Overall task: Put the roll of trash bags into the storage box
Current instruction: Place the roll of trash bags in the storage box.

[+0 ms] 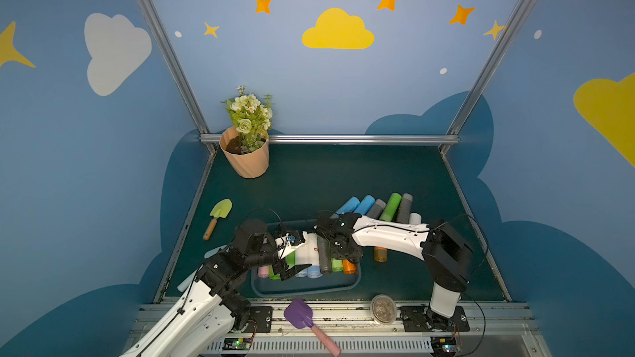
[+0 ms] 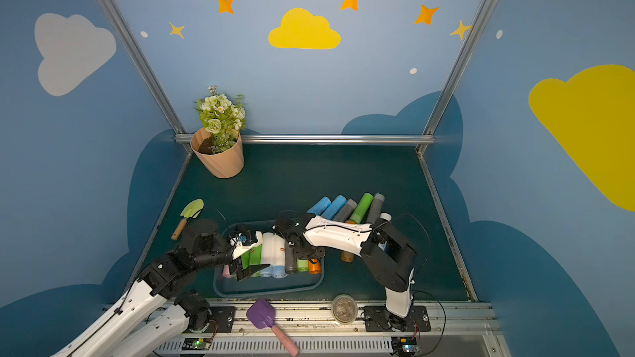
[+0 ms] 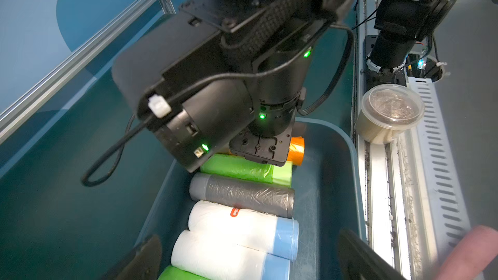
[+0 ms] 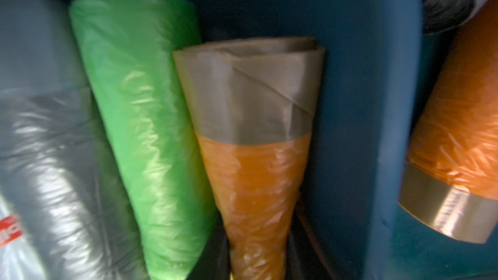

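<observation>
The storage box (image 1: 305,292) (image 2: 268,291) is a shallow blue-grey bin at the table's near middle, holding a row of several rolls. An orange roll of trash bags (image 1: 348,267) (image 4: 256,184) lies at the right end of that row, beside a green roll (image 4: 140,130) and close to the box wall (image 4: 363,103). My right gripper (image 1: 345,255) (image 4: 256,273) is down over it, dark fingers close on either side; the blurred view hides whether they press it. My left gripper (image 1: 292,271) (image 3: 250,257) hangs open over the white-and-blue rolls (image 3: 242,224), holding nothing.
Several loose rolls (image 1: 378,207) lie behind the box and another orange roll (image 1: 380,254) just right of it. A peach flowerpot (image 1: 245,157) stands far left, with a green trowel (image 1: 218,216) nearer. A purple shovel (image 1: 299,314) and clear tub (image 1: 383,309) rest on the front rail.
</observation>
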